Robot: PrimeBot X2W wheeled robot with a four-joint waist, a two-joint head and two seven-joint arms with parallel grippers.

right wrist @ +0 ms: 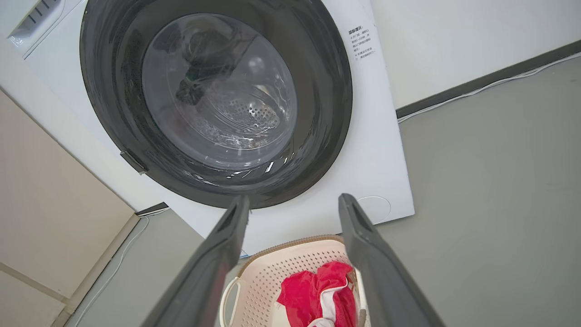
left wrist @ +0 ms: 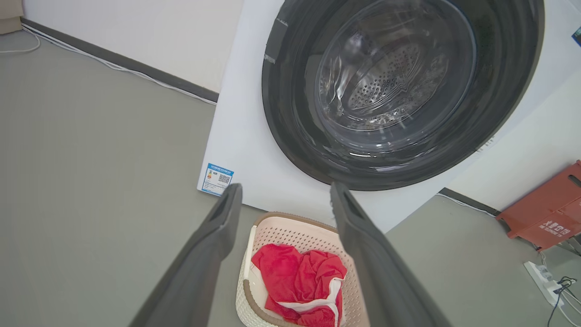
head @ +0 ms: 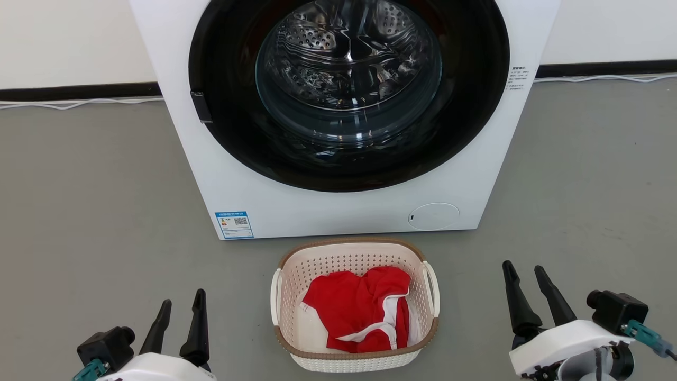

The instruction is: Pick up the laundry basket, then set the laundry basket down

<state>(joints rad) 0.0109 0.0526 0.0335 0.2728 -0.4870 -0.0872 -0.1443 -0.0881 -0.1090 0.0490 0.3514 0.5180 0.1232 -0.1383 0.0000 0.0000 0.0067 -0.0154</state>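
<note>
- The laundry basket (head: 344,263) sits on the floor (head: 95,211) just in front of the washing machine (head: 328,211), with a red cloth (head: 359,307) inside.
- The left gripper (head: 183,297) is open and empty, left of the basket.
- The right gripper (head: 523,266) is open and empty, on its right.

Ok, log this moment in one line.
laundry basket on floor, red cloth inside | left gripper open, empty | right gripper open, empty

The laundry basket (head: 355,352) sits before the washing machine (head: 328,211), a garment (head: 359,309) inside.
</note>
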